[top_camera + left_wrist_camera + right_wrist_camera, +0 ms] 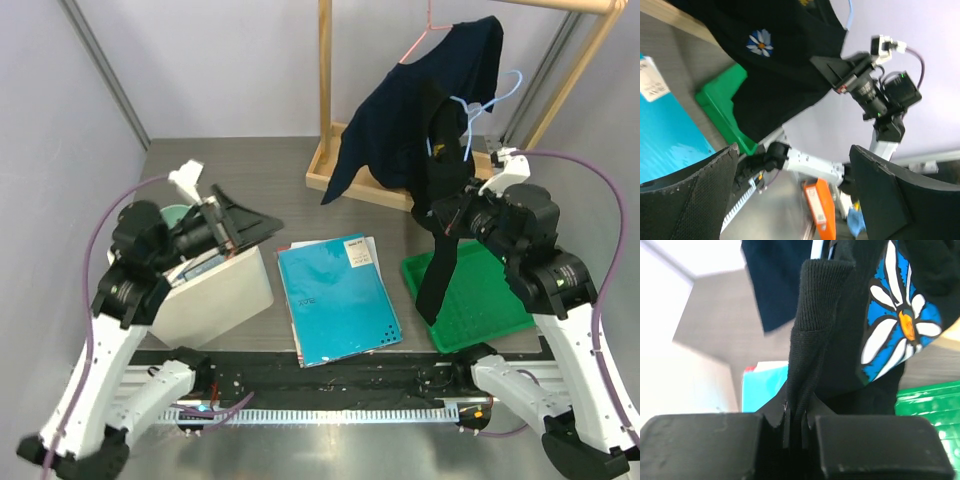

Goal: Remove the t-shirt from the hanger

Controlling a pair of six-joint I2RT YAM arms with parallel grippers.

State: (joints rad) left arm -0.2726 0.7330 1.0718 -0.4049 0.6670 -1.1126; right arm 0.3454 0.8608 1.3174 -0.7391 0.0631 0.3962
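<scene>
A dark navy t-shirt [410,120] hangs crookedly from the wooden rack [325,90], draped over a pink hanger [420,42], and a black t-shirt is on a light blue hanger [482,105]. A long fold of the black t-shirt trails down over the green tray [480,300]. My right gripper [447,212] is shut on a ribbed edge of the black t-shirt [810,340]; a daisy print [900,325] shows beside it. My left gripper [250,225] is open and empty, raised above the white box, pointing toward the shirt [785,60]. Its fingers [690,195] frame the right arm.
A teal folder [335,295] lies at the table's middle front. A white box [215,295] stands at the left under my left arm. The rack's wooden base [345,180] sits at the back. An orange binder [817,205] shows off the table edge.
</scene>
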